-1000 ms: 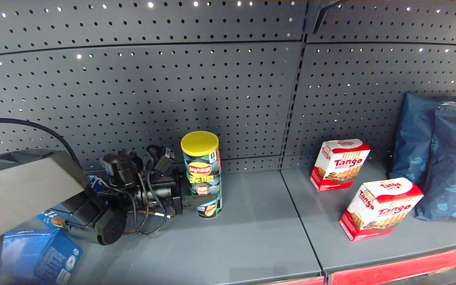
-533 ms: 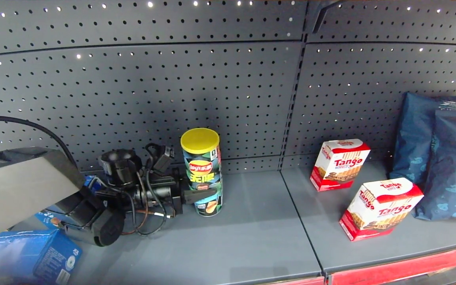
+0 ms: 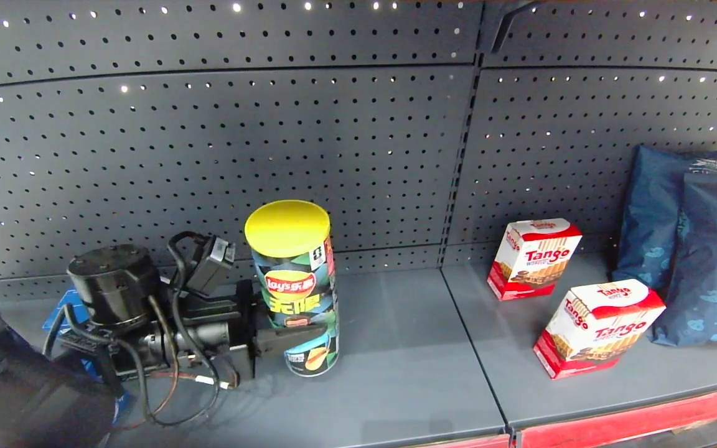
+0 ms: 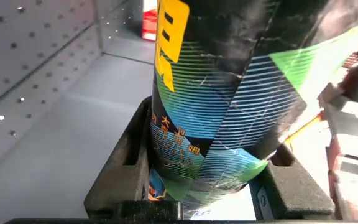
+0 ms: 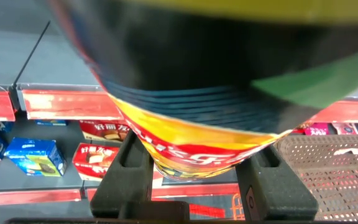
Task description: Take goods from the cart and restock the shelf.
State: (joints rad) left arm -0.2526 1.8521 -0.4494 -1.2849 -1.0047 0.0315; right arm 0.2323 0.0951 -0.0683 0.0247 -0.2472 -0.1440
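Left wrist view: the left gripper point(image 4: 204, 180) has its two black fingers closed around the lower part of the chip can point(image 4: 229, 93), one on each side, touching the glossy wrap.

I judge this can to be light, with a stiff round wall. The printed film looks slippery, a hard squeeze could dent the tube, and the chips inside break easily. The best place to hold is the straight body, a little higher than now, because a low grip lets a tall can lean. The yellow lid is not a place to hold.

The can is tall, with dark blue, green and striped print, a red and yellow label, and a flat yellow lid. It stands upright over the shelf point(image 3: 396, 386), between the fingers. I cannot tell if its base touches the board.

The right gripper point(image 5: 201, 180) clamps a second can point(image 5: 216, 93) of a similar kind.

Farther along the board, well apart from the left gripper, lie two wafer boxes point(image 3: 598, 326), then the blue bags point(image 3: 707, 249). Behind everything is the pegboard wall point(image 3: 333, 143).
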